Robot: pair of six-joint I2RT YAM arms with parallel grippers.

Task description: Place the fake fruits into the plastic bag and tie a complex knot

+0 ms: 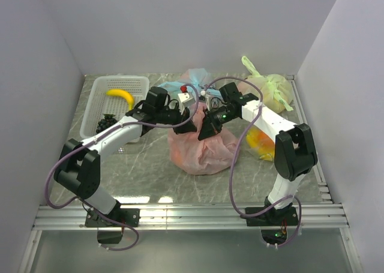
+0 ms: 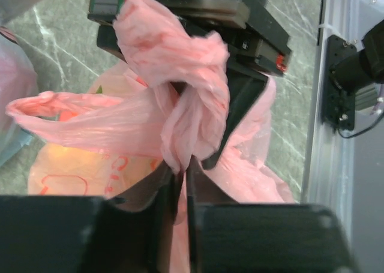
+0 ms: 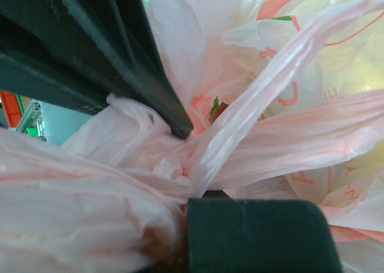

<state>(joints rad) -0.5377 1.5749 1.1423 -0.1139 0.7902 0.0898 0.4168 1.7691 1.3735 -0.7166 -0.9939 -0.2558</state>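
The pink plastic bag (image 1: 202, 148) lies bulging at mid-table, and blurred yellow and orange fruit (image 2: 69, 165) shows through its skin. Above it the handles twist into a knot (image 2: 187, 108), one pink end sticking out left. My left gripper (image 1: 185, 124) is shut on a pink strand just below the knot (image 2: 182, 170). My right gripper (image 1: 206, 129) meets it from the other side, shut on the bunched pink plastic at the knot (image 3: 193, 165). A yellow banana (image 1: 120, 96) and dark grapes (image 1: 107, 123) lie in the basket.
A white slotted basket (image 1: 96, 99) stands at the left. A tied light blue bag (image 1: 180, 86) sits behind the grippers, a pale green bag (image 1: 271, 88) at the back right, and another filled bag (image 1: 260, 142) lies under the right arm.
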